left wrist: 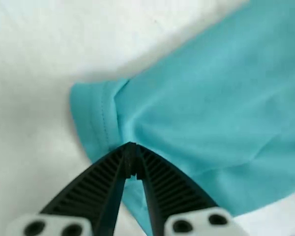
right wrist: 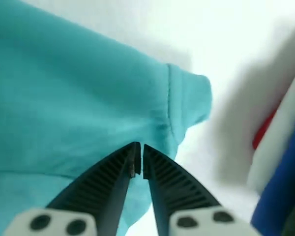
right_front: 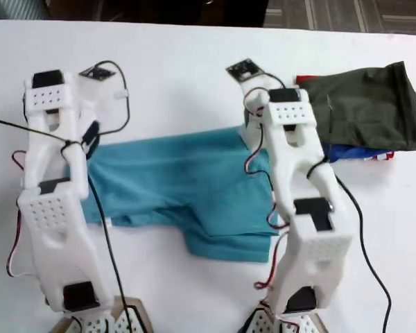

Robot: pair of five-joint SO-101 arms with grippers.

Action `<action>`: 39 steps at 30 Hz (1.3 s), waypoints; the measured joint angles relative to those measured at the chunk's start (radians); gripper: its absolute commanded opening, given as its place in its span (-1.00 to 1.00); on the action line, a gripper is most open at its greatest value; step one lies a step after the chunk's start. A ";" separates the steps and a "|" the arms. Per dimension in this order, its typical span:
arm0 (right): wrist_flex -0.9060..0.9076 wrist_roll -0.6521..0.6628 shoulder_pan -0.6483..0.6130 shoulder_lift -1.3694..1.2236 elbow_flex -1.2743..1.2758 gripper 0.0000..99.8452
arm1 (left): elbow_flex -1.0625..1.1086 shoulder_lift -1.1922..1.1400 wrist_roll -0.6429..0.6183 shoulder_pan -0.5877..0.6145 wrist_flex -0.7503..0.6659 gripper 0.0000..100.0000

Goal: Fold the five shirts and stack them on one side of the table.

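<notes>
On table [right_front: 194, 69], teal shirt [right_front: 187, 180] pinched by left fingers [left wrist: 101, 184] and right fingers [right wrist: 105, 179], folded stack [right_front: 364, 111] nearby

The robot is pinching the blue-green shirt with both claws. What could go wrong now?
1. The left gripper and right gripper each pinch only a little fabric near the teal shirt edge, so a corner might slip out when lifted.
2. The right gripper sits close to the pile of folded shirts, so swinging that way might knock it crooked.
</notes>
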State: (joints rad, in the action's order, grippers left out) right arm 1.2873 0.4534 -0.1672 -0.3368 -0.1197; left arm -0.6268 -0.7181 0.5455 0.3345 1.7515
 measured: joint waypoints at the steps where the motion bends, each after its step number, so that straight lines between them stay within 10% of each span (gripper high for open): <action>1: 0.005 0.000 -0.008 0.040 0.031 -0.86 | 0.002 0.002 0.000 0.000 0.003 -0.95; 10: -0.048 0.058 -0.110 0.499 0.532 -0.64 | 0.365 0.324 0.003 0.002 -0.081 -0.95; 22: -0.054 0.164 -0.318 0.658 0.908 -0.64 | 1.278 0.813 0.014 -0.008 -0.606 -0.95; 39: -0.307 0.166 -0.391 0.601 1.060 -0.67 | 1.508 0.867 0.014 -0.011 -0.832 -0.95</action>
State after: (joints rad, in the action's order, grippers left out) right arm 0.9805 0.6191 -0.5585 0.2647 0.9406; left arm 0.8815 0.1488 0.5593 0.3237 0.9198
